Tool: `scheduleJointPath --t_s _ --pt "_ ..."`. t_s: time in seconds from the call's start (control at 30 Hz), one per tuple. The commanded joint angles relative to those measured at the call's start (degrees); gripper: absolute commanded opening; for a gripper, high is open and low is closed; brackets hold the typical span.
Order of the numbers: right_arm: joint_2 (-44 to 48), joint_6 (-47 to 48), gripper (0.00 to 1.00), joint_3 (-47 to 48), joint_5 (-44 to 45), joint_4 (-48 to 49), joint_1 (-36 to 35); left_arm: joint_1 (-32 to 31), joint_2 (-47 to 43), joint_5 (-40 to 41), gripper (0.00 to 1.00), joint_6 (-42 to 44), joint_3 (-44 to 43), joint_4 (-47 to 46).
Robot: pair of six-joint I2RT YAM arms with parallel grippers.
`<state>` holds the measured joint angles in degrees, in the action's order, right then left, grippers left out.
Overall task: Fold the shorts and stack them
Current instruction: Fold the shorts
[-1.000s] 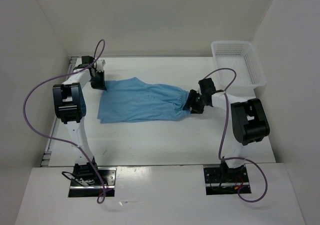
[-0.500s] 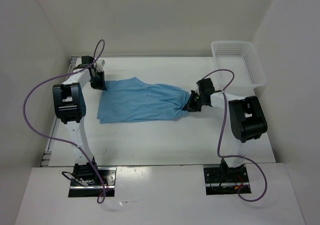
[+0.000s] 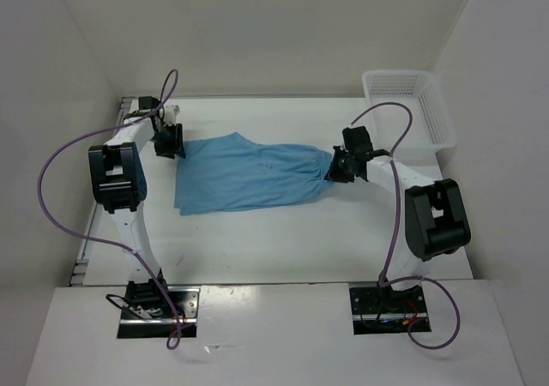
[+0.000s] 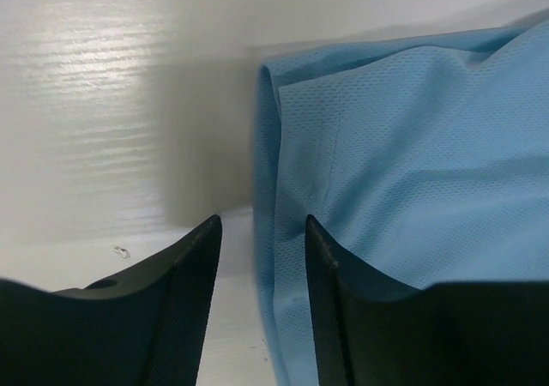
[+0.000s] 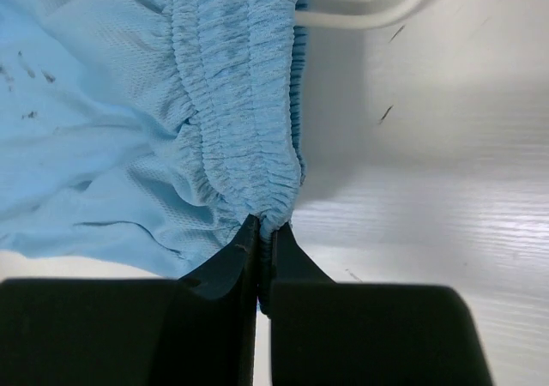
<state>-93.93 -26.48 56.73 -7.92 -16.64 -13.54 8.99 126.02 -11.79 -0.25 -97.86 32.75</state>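
The light blue shorts [image 3: 249, 176] lie flat across the middle of the table, waistband to the right. My right gripper [image 3: 336, 167] is shut on the gathered waistband [image 5: 249, 103], which bunches up between its fingertips [image 5: 264, 232]. The white drawstring [image 5: 360, 13] trails on the table just beyond the waistband. My left gripper [image 3: 169, 146] stands at the far left corner of the leg end. Its jaws [image 4: 260, 232] are open, and the folded hem edge of the shorts [image 4: 412, 163] lies loose between the two fingers.
A white mesh basket [image 3: 410, 107] stands at the far right corner of the table [image 3: 283, 240]. White walls close in the table on the left, right and back.
My right gripper has shut on the waistband and drawn the shorts a little to the right. My left gripper has opened and let go of the leg hem.
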Motion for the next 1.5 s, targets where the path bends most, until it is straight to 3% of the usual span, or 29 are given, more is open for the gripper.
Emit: scheduleJointPath --t_s 0.0,0.33,0.57,0.77,0.97,1.23,1.47 --pt "1.7 3.5 0.0 4.0 7.1 -3.9 -0.6 0.4 -1.3 -2.6 0.52 0.3 -0.9 5.3" --pt "4.4 8.4 0.0 5.8 17.2 -9.7 -0.6 -0.1 -3.5 -8.5 0.58 0.3 -0.9 8.7" --pt "4.4 8.5 0.0 4.9 14.0 -8.8 0.5 -2.7 -9.4 -10.8 0.55 0.3 1.4 10.8" --pt "3.8 7.8 0.0 3.1 13.6 -7.0 0.5 -2.7 -13.1 -3.9 0.55 0.3 6.8 9.2" --pt "3.8 10.1 0.0 4.4 15.4 -8.2 2.6 -3.2 -10.7 -6.1 0.55 0.3 7.3 11.0" --pt "3.2 10.0 0.0 5.0 11.0 -8.2 3.5 -9.3 -8.9 -6.5 0.55 0.3 8.6 10.5" --pt "6.5 10.8 0.0 14.5 15.6 -11.7 0.5 -10.6 -5.3 0.4 0.57 0.3 7.2 9.4"
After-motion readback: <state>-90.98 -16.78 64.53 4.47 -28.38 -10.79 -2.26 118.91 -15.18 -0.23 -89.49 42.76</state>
